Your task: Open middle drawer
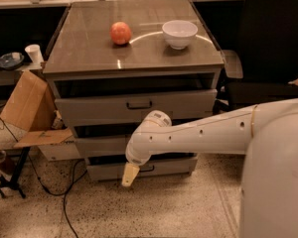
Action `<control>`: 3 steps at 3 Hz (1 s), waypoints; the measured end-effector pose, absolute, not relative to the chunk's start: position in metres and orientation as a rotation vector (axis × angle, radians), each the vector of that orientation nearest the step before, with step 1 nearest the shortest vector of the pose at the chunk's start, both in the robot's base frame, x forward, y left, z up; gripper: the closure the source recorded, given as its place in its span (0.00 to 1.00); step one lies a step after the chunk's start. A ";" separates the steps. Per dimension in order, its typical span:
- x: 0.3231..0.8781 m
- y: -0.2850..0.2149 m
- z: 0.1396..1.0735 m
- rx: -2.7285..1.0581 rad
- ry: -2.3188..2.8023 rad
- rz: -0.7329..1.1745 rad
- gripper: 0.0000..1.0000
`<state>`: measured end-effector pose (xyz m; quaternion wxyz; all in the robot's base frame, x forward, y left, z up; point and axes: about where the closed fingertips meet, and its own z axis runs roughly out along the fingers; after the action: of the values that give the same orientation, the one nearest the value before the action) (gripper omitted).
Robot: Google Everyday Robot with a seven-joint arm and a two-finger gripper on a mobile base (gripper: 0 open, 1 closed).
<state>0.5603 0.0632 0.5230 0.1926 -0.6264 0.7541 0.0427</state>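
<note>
The grey cabinet has three drawers. The middle drawer shows only the left part of its flat grey front; my white arm crosses the rest and hides its handle. My gripper hangs tan-tipped from the arm's end, pointing down. It is in front of the lowest drawer, below the middle drawer's front and near the cabinet's centre line. The top drawer has a taller front and a dark bar handle, and stands slightly out.
A red apple and a white bowl sit on the cabinet top. A cardboard box and cables lie on the floor at left. A black chair stands at right. A paper cup sits on the left shelf.
</note>
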 end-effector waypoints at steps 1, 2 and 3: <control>0.596 0.062 0.499 -1.766 2.095 0.140 0.00; 0.628 0.064 0.475 -1.762 2.084 0.158 0.00; 0.662 0.065 0.455 -1.764 2.074 0.152 0.00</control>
<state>0.6622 0.0647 0.4546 0.2058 -0.6330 0.7443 0.0546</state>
